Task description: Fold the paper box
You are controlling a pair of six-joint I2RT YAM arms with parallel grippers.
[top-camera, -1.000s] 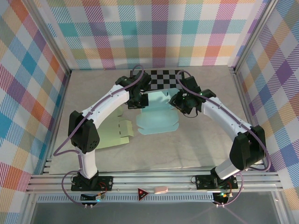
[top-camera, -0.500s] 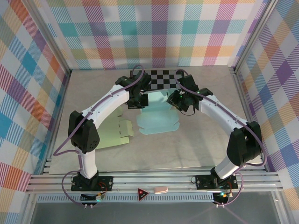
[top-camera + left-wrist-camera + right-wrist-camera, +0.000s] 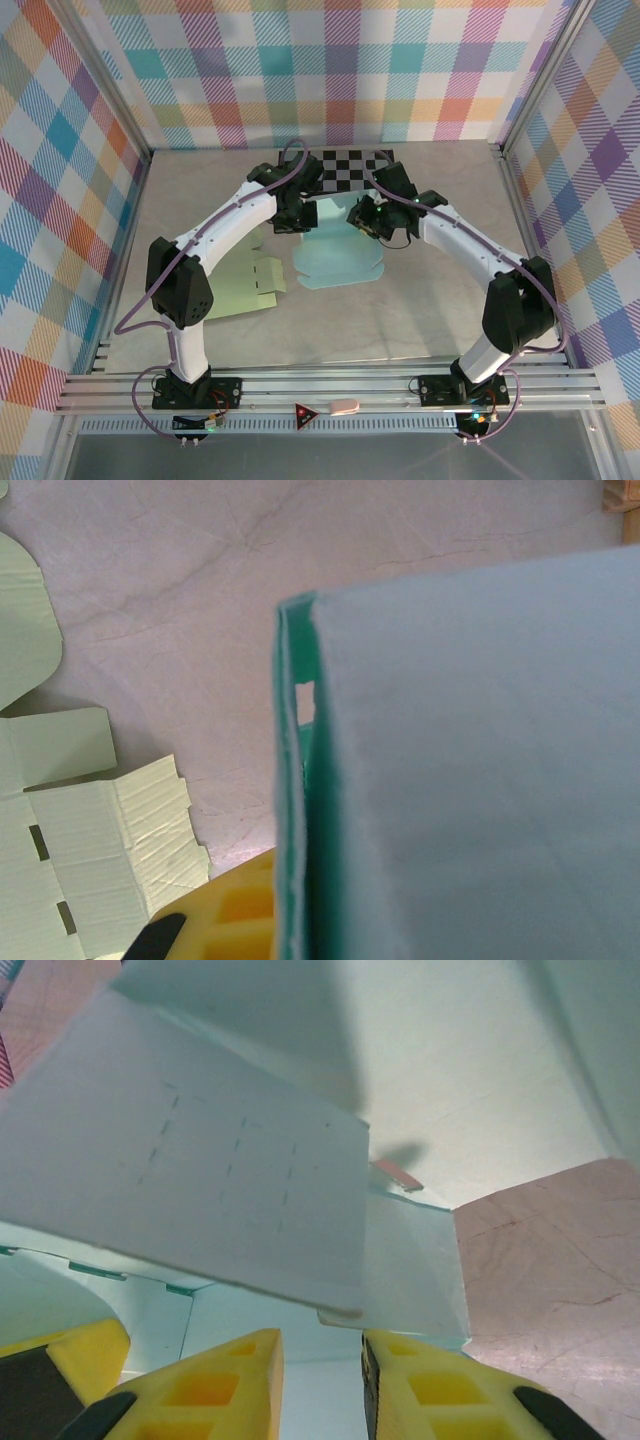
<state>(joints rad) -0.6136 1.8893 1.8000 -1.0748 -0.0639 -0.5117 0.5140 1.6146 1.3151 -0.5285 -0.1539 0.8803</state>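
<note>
The teal paper box (image 3: 335,258) lies partly folded in the middle of the table, its back panels raised. My left gripper (image 3: 298,216) is at the box's back left corner, shut on an upright teal wall (image 3: 295,780); one yellow finger (image 3: 235,915) shows to the left of that wall and the other is hidden behind it. My right gripper (image 3: 368,218) hovers over the box's back right part. Its two yellow fingers (image 3: 225,1385) stand a narrow gap apart, open, with a pale raised flap (image 3: 230,1170) just beyond the tips and nothing between them.
A flat pale green box cutout (image 3: 238,285) lies left of the teal box, also in the left wrist view (image 3: 90,850). A black-and-white checkerboard (image 3: 350,168) sits at the back. Plaid walls close in three sides.
My right gripper has moved left over the box toward the raised flap, and its jaws have narrowed. The left arm has held still on the wall.
</note>
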